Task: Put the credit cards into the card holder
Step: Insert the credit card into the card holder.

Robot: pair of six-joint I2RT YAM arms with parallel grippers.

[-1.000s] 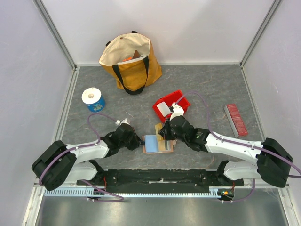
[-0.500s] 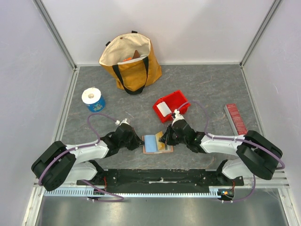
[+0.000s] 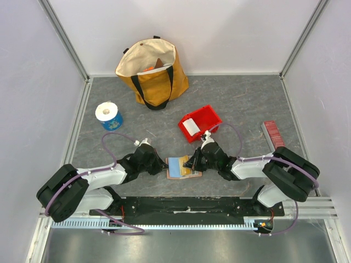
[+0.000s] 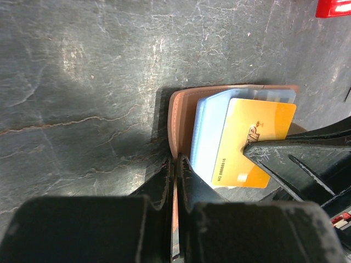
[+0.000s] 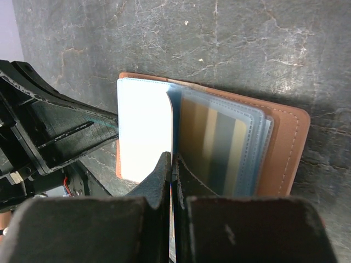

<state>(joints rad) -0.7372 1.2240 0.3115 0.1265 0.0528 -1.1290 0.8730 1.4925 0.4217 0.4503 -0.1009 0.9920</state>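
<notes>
Within the last second you lowered the right gripper (image 5: 172,160) onto the card holder (image 4: 178,118), which lies between both arms. Its jaws are shut on the yellow card (image 4: 252,137) at the clear sleeves (image 5: 219,137). The left gripper (image 4: 175,161) clamps the card holder's edge. Insertion appears begun, card not seated.

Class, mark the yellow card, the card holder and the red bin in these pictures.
yellow card (image 4: 244,131), left wrist view, its printed face.
card holder (image 5: 288,148), right wrist view, its brown leather edge.
red bin (image 3: 209,117), top external view, its bare floor.
</notes>
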